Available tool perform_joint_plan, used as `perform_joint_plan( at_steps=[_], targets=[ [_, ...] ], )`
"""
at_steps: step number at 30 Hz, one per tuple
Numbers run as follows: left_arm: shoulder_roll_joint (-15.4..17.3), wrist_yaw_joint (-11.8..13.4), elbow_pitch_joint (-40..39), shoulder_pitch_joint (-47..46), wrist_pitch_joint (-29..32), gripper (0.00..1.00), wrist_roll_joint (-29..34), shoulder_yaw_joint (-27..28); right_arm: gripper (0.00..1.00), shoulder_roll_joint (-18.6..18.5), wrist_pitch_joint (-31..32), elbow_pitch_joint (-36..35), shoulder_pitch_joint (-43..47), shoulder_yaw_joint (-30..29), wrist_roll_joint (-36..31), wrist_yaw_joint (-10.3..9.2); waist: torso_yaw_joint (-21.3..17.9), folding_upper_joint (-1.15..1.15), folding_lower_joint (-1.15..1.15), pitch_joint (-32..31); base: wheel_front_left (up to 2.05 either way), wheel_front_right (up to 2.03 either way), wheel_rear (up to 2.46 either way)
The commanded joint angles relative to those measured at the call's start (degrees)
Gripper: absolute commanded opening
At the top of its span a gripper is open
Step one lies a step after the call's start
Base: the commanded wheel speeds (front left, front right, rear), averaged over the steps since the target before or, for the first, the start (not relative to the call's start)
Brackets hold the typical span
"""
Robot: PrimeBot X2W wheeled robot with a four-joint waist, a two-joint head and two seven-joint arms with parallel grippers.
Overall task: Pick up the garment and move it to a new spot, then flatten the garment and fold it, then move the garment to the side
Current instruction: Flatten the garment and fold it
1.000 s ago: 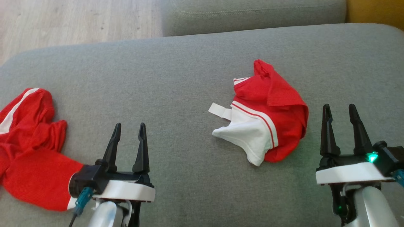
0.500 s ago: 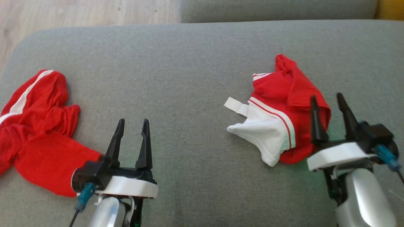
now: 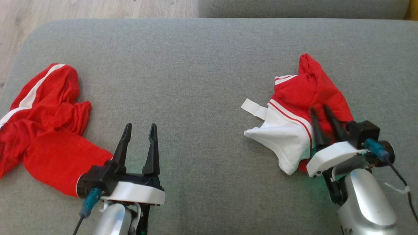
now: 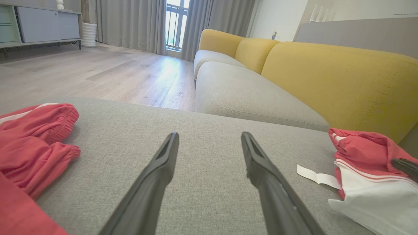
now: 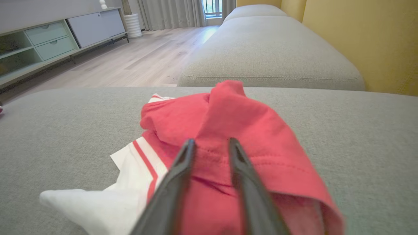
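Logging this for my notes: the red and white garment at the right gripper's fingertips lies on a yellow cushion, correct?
No, the cushion is grey, not yellow; the right wrist view shows the red and white garment at the right gripper's fingertips lying on it.

Head cam overhead; wrist cams low, fwd (all share garment (image 3: 294, 94))

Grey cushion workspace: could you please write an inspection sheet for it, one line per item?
Surface: grey cushion, flat fabric.
Job's things: red-and-white garment, crumpled, at right.
Clutter: red garment, bunched at left.
Grippers: left tool open, holding nothing; right tool narrowed over the red-and-white garment's red fold, grip uncertain.
Cables: left wrist cable, right wrist cable, both blue-plugged.
Surroundings: wood floor, yellow sofa, curtains.
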Motion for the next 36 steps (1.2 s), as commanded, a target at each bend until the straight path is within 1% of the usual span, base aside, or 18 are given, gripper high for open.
perform_joint_plan(
  at_steps=[1,5,10,15,17,19,22,25,29,32,36],
  targets=[
    [0.1,0.1,-1.5,-2.2,-0.5,1.00,-0.2,1.9,0.00,-0.1,-1.3,-1.3,-3.0,0.9,0.7,0.43,-0.1,0.00,-0.01,-0.2,0.00,0.00,0.00],
    [0.1,0.2,-1.4,-2.2,-0.5,1.00,-0.1,2.0,0.00,-0.1,-3.2,-1.5,-4.6,0.2,1.6,0.43,-0.5,0.00,-0.01,-1.1,0.00,0.00,0.00],
    [0.1,0.2,-1.4,-2.1,-0.5,1.00,-0.3,1.8,0.00,-0.1,-4.3,-3.7,-7.3,-0.1,2.0,0.43,-0.7,0.00,-0.01,-1.9,0.00,0.00,0.00],
    [0.1,0.4,-1.6,-2.0,-0.5,1.00,-0.8,1.5,0.00,-0.1,-2.7,-7.1,-13.6,-0.1,0.6,0.43,-0.3,0.00,-0.01,-2.4,0.00,0.00,0.00],
    [0.1,0.5,-1.7,-1.8,-0.5,1.00,-1.0,1.5,0.00,-0.1,-1.1,-7.8,-17.3,0.7,-0.4,0.43,0.0,0.00,-0.01,-2.4,0.00,0.00,0.00],
    [0.1,0.6,-1.8,-1.7,-0.5,1.00,-1.3,1.4,0.00,-0.4,0.6,-7.9,-22.0,2.9,-0.5,0.43,0.4,0.00,-0.01,-2.3,0.00,0.00,0.00],
    [0.1,0.7,-1.9,-1.7,-0.5,1.00,-1.8,1.1,0.00,-1.1,2.1,-6.5,-30.0,5.9,1.5,0.43,1.4,0.00,-0.01,-2.4,0.00,0.00,0.00],
    [0.1,1.0,-1.8,-1.5,-0.5,1.00,-2.4,0.6,0.00,-2.2,-0.4,-4.4,-39.0,7.7,2.6,0.43,2.5,0.00,-0.01,-2.9,0.00,0.00,0.00],
    [0.1,1.4,-1.9,-0.8,-0.5,1.00,-3.0,0.4,0.00,-2.6,-5.2,-1.0,-48.1,7.2,3.5,0.43,3.7,0.00,-0.01,-4.0,0.00,0.00,0.00],
    [0.1,1.7,-2.1,0.2,-0.5,1.00,-3.0,1.3,0.00,-2.8,-6.4,1.7,-48.9,7.4,4.7,0.43,3.9,0.00,-0.01,-4.9,0.00,0.00,0.00],
    [0.1,1.8,-2.6,1.2,-0.5,1.00,-2.9,2.5,0.00,-4.8,-6.5,4.1,-41.6,12.4,6.1,0.43,2.9,0.00,-0.01,-5.3,0.00,0.00,0.00]
  ],
)
